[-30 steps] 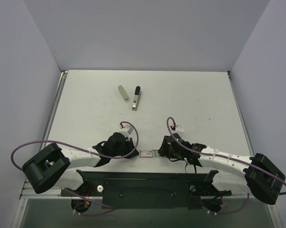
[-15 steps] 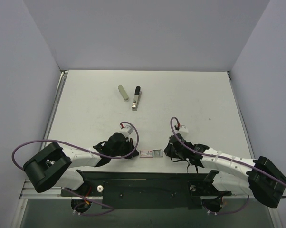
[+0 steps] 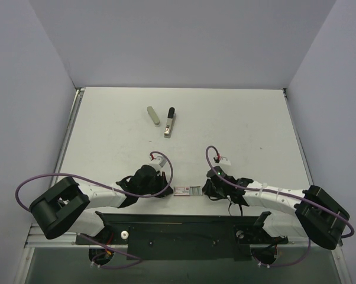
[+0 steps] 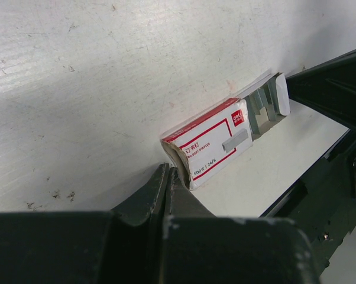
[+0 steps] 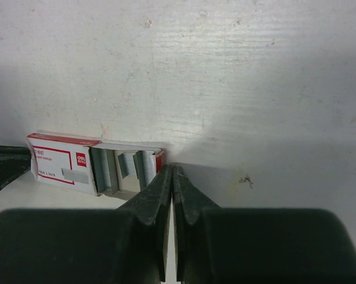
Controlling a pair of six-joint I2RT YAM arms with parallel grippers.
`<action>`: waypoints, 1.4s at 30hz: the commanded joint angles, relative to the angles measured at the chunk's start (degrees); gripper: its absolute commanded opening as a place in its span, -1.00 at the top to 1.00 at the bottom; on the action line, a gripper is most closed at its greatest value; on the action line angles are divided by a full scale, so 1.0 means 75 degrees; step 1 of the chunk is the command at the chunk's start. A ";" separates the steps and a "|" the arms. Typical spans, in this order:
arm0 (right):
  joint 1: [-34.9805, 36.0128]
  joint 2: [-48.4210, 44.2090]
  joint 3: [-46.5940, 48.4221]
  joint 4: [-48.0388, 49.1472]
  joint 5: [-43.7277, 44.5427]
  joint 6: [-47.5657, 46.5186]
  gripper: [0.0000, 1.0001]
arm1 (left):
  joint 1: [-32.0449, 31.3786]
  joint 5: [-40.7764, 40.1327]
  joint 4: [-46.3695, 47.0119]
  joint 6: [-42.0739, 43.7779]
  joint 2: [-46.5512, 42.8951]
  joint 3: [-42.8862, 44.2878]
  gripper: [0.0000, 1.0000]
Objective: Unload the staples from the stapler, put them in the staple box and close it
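Observation:
The stapler [image 3: 170, 123], silver-grey with a black end, lies far out on the table, well away from both grippers. Near the arms lies a red-and-white staple box [image 3: 184, 190] with its inner tray slid partly out. Rows of staples [image 5: 128, 168] show in that tray. My left gripper [image 3: 167, 190] is shut, with nothing between the fingers. Its tips [image 4: 168, 171] touch the closed end of the box [image 4: 213, 145]. My right gripper [image 3: 205, 190] is shut too. Its tips [image 5: 172, 170] rest against the open tray end of the box [image 5: 62, 160].
An olive-grey rounded bar [image 3: 152, 116] lies just left of the stapler. The black base rail [image 3: 184, 228] runs along the near edge in front of the box. Grey walls close in the table on three sides.
The right gripper has shut. Its arm drew slightly away to the right, then came back against the box's tray end. The left arm stayed put.

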 commanded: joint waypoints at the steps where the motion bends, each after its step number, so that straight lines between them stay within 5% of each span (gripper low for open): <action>1: 0.0162 0.0390 0.0175 0.0091 -0.0120 0.0062 1.00 | -0.0033 0.0000 0.0215 0.0084 0.0077 0.0106 1.00; 42: 0.1041 0.1668 0.1124 0.0572 -0.0191 0.0355 1.00 | -0.0232 -0.0059 0.0251 -0.0104 -0.0204 0.0036 1.00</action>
